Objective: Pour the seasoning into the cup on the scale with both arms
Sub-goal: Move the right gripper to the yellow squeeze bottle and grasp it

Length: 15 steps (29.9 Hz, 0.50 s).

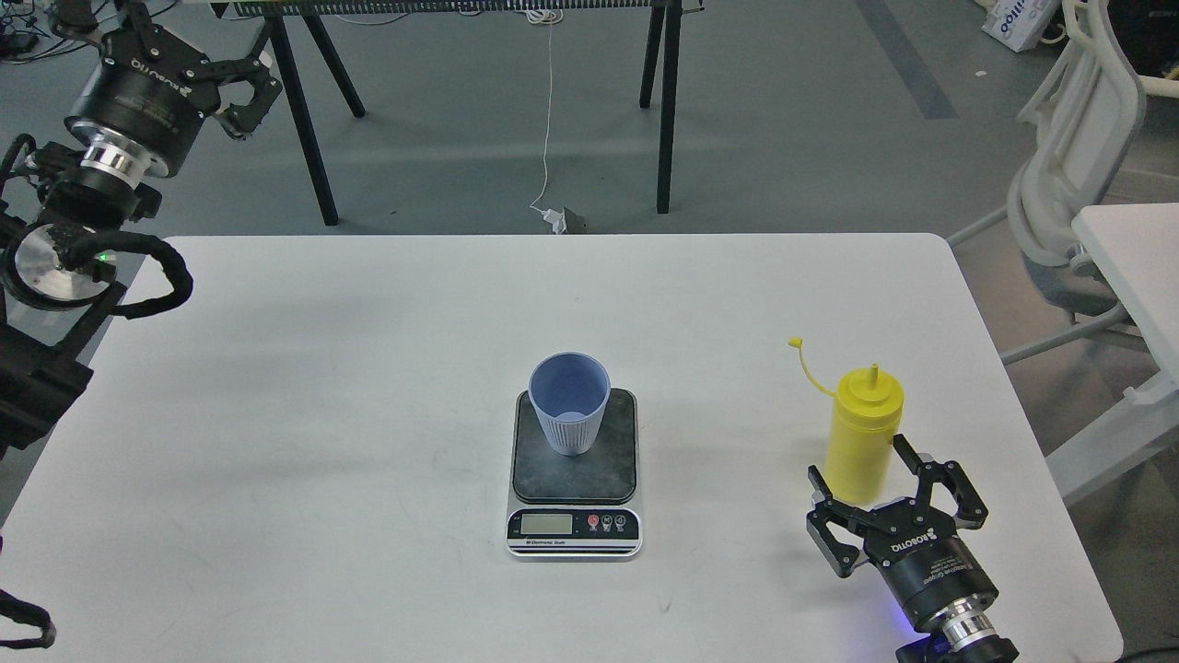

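Note:
The light blue ribbed cup (pixel 568 410) stands upright and empty on the dark plate of the scale (pixel 594 474), mid-table. The yellow seasoning bottle (pixel 862 424) stands at the right, nozzle up, its tethered cap hanging out to the left. My right gripper (pixel 861 471) is open with a finger on each side of the bottle's lower part, and the bottle's base shows between them. My left gripper (pixel 250 99) is open and empty, high at the far left beyond the table's back edge, far from the cup.
The white table (pixel 368 414) ends close behind and to the right of the right gripper. Black trestle legs (pixel 665 101) stand on the floor behind. A white chair (pixel 1073 175) and a second table (pixel 1138 249) are at the right.

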Available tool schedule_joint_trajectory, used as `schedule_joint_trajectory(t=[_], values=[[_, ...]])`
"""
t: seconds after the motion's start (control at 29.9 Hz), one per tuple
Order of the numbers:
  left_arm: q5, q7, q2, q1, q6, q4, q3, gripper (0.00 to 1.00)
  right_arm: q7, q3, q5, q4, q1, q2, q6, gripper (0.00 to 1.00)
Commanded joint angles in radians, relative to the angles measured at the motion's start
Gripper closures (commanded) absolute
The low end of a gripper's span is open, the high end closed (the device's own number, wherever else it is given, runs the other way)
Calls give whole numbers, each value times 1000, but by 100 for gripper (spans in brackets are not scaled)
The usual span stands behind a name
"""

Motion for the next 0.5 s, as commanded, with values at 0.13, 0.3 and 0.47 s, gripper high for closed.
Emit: schedule_joint_trajectory(t=[0.13,0.3,0.47], values=[[0,-1,24,2,0,0,0,0,2,7,1,1,-24,-1,0,3],[0,-1,27,2,3,0,0,0,4,12,1,-1,-35,-1,0,3],[0,-1,29,1,3,0,0,0,8,19,4,-38,-41,0,0,3]])
